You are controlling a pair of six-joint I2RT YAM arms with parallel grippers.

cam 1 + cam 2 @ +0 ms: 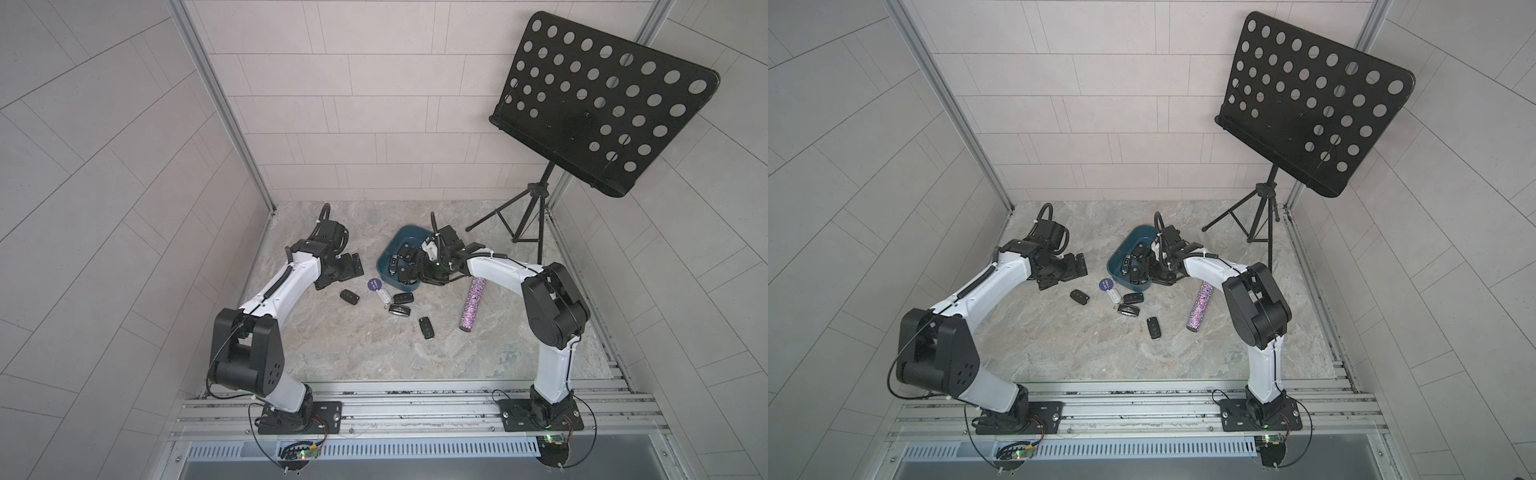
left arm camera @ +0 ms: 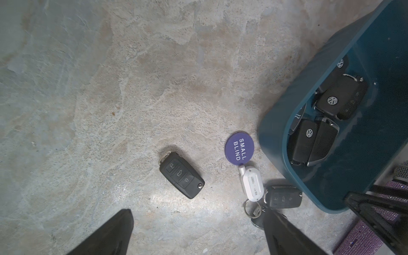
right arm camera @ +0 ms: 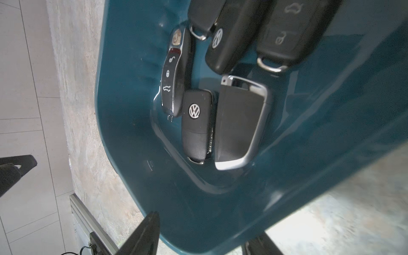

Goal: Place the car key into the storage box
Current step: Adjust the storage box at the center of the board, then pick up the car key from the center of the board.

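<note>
left fingers (image 2: 106, 234): wide, empty, above flip key (image 2: 181, 174).
right fingers (image 3: 143, 234): half apart, empty, over storage box (image 3: 123, 150) rim.
risk: may snag that rim, spilling stored keys (image 3: 195, 123).

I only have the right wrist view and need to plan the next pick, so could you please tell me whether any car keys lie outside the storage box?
Observer: Yes, four lie on the table: a lone fob, a second fob beside a white tag, a chrome-edged fob and a fourth fob nearest the robot's base.
Operator: Thank you; is the left arm placed for the lone fob?
Observer: The left gripper, jaws wide open and empty, hangs above the table close to that fob.
Operator: Is anything else lying nearby?
Observer: A glittery purple cylinder lies on the table on the right arm's side of the storage box.
</note>
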